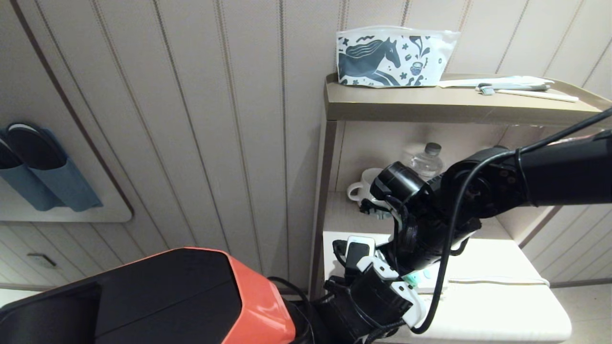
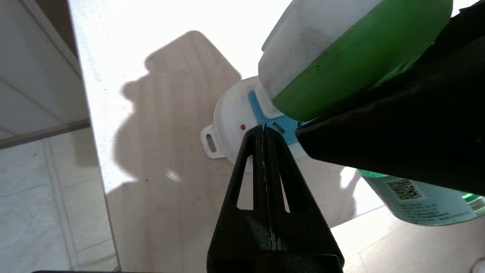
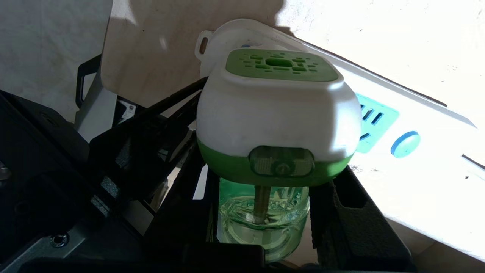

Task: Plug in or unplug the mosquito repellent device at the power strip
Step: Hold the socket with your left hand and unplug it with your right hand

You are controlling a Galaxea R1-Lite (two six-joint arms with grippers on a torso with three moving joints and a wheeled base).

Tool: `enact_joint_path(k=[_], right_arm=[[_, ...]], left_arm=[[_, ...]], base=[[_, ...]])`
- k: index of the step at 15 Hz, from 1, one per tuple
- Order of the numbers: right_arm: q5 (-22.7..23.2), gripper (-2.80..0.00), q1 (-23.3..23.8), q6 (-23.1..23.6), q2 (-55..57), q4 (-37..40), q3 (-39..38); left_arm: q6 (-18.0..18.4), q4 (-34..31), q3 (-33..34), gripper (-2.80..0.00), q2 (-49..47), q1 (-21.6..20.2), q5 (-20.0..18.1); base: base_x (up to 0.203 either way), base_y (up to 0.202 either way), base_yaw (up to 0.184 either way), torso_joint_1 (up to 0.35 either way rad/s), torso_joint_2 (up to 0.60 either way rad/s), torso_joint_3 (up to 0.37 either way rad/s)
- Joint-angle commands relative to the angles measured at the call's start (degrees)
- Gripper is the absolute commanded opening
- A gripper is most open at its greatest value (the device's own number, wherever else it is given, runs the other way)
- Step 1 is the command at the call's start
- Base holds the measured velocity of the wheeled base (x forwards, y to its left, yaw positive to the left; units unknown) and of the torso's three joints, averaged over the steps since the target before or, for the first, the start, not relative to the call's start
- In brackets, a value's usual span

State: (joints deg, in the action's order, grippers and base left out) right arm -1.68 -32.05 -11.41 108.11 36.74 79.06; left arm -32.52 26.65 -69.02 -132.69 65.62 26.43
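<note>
White and green plug-in bottle: the mosquito repellent device (image 3: 278, 113) sits against the long white power strip (image 3: 413, 163) near its rounded end.
Right gripper (image 3: 265, 212): closed around the green liquid bottle.
Left gripper (image 2: 264, 131): fingers pressed together, tip touching the strip's end.

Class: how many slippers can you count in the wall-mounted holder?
2. Both dark slippers stand in the blue wall holder: one in its nearer pocket, one at the picture's edge. More may be hidden.
</note>
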Motion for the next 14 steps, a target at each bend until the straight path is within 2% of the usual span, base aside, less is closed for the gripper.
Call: enact_joint_path(k=[1, 14], right_arm=[[0.19, -2.8, -0.03, -0.1, -0.44, 0.26, -0.66], [0.28, -2.8, -0.29, -0.37, 0.53, 0.17, -1.01]], left_arm=[[-0.17, 0.07, -0.67, -2.8, -0.37, -0.06, 0.55], [0.0, -1.25, -4.89, -2.8, -0.2, -0.32, 0.91]], base=[[0.0, 0.0, 0.0, 0.0, 0.0, 0.0], [0.0, 0.0, 0.0, 0.0, 0.0, 0.0]])
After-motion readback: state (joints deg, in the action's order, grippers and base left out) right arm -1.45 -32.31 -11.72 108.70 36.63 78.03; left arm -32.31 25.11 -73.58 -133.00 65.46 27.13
